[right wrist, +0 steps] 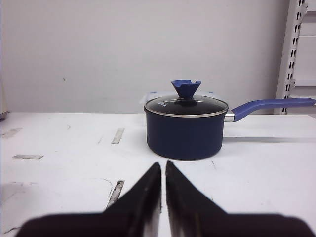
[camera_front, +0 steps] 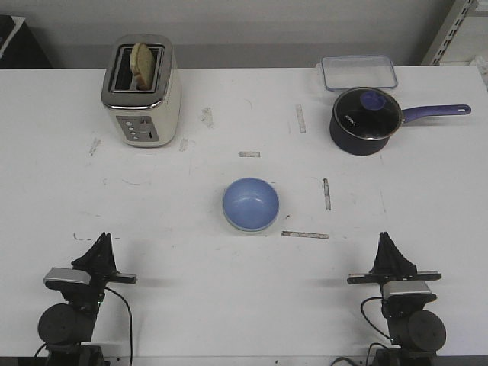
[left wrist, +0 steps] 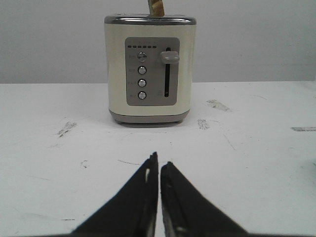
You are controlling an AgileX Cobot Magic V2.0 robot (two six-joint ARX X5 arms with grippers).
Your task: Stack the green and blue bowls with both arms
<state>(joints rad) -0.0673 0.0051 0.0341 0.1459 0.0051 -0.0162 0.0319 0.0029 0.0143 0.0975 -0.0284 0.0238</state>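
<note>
A light blue bowl (camera_front: 251, 203) sits upright in the middle of the white table (camera_front: 183, 290). A thin pale edge shows under its near rim; I cannot tell whether that is the green bowl, which shows nowhere else. My left gripper (camera_front: 103, 237) is raised at the near left edge, shut and empty, pointing at the toaster in the left wrist view (left wrist: 159, 159). My right gripper (camera_front: 385, 236) is raised at the near right edge, shut and empty, pointing at the saucepan in the right wrist view (right wrist: 162, 164). Both are well short of the bowl.
A cream toaster (camera_front: 142, 91) with bread in it stands at the back left, also in the left wrist view (left wrist: 150, 69). A dark navy saucepan (camera_front: 366, 120) with a glass lid stands at the back right, also in the right wrist view (right wrist: 185, 126). A clear lidded box (camera_front: 358, 72) lies behind it.
</note>
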